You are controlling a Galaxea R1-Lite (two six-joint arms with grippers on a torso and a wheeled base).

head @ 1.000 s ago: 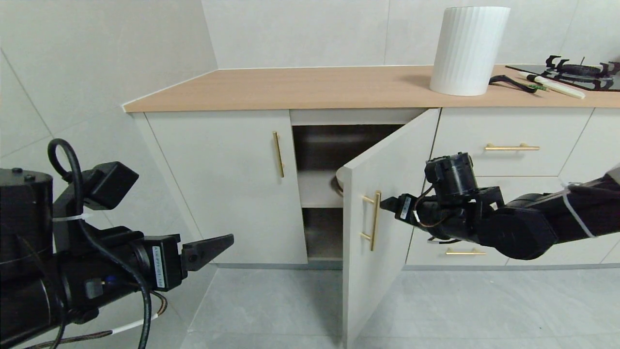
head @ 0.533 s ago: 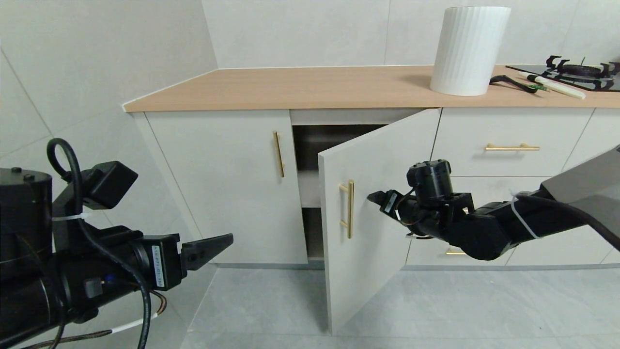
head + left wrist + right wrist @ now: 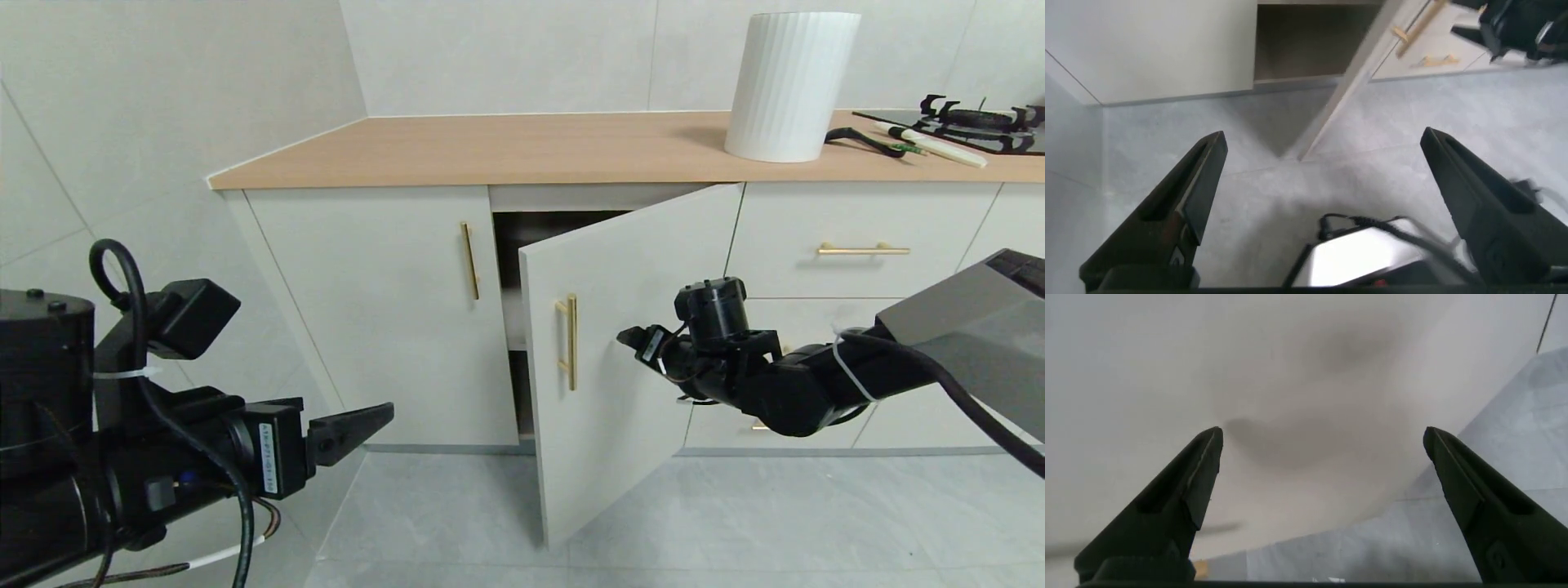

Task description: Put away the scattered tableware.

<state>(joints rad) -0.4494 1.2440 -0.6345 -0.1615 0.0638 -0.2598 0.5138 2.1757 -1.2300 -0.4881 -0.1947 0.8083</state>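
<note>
Your right gripper [image 3: 630, 336] sits right up against the face of the cabinet door [image 3: 604, 269], just beside the brass handle [image 3: 569, 341]. Its fingers [image 3: 1184, 498] are spread wide with nothing between them, and the door panel is close in front. You cannot tell from here whether a tip is actually touching the panel. The door stands partly open, hinged on its right edge.

Your left gripper [image 3: 380, 415] hangs low in front of the left cabinet door, above the floor [image 3: 735, 523]. Its fingers [image 3: 1184, 204] are parted and empty too.

The tableware you can see is up on the counter [image 3: 506, 147], at the far right. A white-handled utensil [image 3: 939, 149] and a black utensil [image 3: 865, 140] lie between the white ribbed container [image 3: 788, 86] and the stove [image 3: 980, 118].

The door is most likely the step in hand. Expect it to be a stiff, light panel that swings freely on its hinges. A flat push on the face near the handle edge gives you the most leverage. If you need to pull, close around the middle of the handle bar.

The utensils look thin, rigid and light, and they lie flat. Take each one across the handle near its middle, because a smooth handle may slip or pivot in the fingers.
</note>
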